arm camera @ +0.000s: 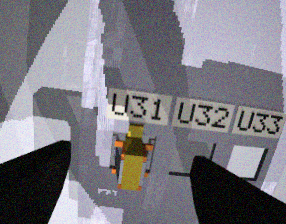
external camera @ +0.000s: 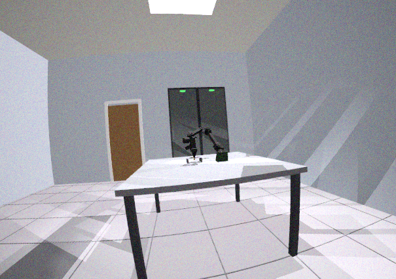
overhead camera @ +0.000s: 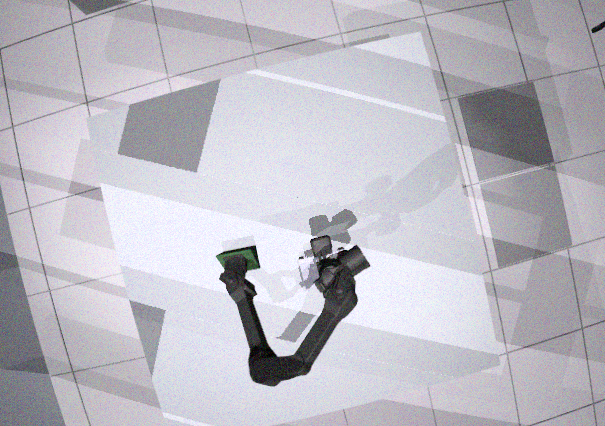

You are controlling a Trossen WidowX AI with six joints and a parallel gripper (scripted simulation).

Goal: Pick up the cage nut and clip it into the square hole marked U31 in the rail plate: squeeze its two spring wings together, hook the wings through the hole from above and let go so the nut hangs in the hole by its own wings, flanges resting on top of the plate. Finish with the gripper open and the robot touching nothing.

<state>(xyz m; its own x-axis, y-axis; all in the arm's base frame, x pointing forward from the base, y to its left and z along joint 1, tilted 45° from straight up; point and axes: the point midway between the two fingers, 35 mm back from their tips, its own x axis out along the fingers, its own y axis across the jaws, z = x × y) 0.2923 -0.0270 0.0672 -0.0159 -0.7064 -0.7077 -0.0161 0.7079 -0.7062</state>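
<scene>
We are viewing a white table (overhead camera: 313, 165) (external camera: 172, 183) as the largest item, with the single dark arm (overhead camera: 253, 321) (external camera: 212, 140) arching over it from its green base block (overhead camera: 252, 255) (external camera: 221, 156). Next in size, the rail plate (arm camera: 161, 165) is lying under the wrist, its labels U31, U32 and U33 running in a row. Smaller, the pincer (overhead camera: 308, 275) (external camera: 194, 158) (arm camera: 131, 159) is standing spread and pinching nothing, one dark finger at either side in the wrist view. Smallest, the yellow and orange cage nut (arm camera: 132, 170) is sitting at the U31 position, between the two fingers and apart from both, roughly midway in that view. Its long axis is running roughly crosswise to the line joining the fingertips. Whether both wings are hooked we cannot tell. We are judging release under way; a straight lift should be keeping both fingers off the nut.
</scene>
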